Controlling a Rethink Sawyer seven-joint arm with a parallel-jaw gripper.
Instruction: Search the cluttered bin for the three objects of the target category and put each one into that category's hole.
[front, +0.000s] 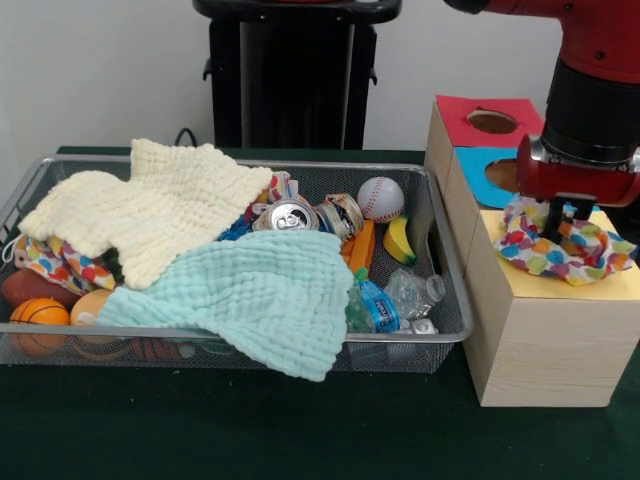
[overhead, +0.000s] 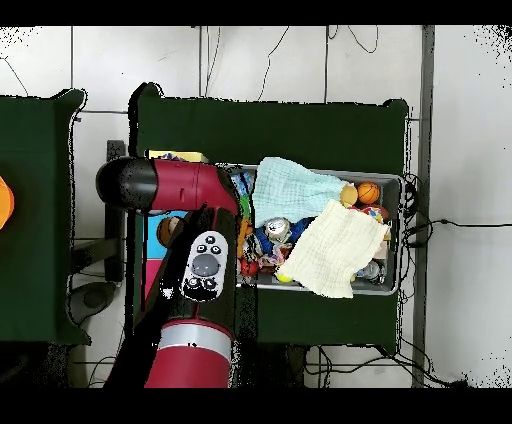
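Observation:
My gripper is at the right, low over the yellow top of the wooden sorting box. It is shut on a cloth with coloured spots, which lies bunched on that top and hides the hole. In the wire bin lie a pale yellow cloth, a mint cloth draped over the front rim, and a second spotted cloth at the left end. From overhead, the arm hides the gripper; the mint cloth and yellow cloth show in the bin.
The box also has a red face with a hole and a blue face with a hole. The bin holds a baseball, a banana, cans, a plastic bottle and a small basketball.

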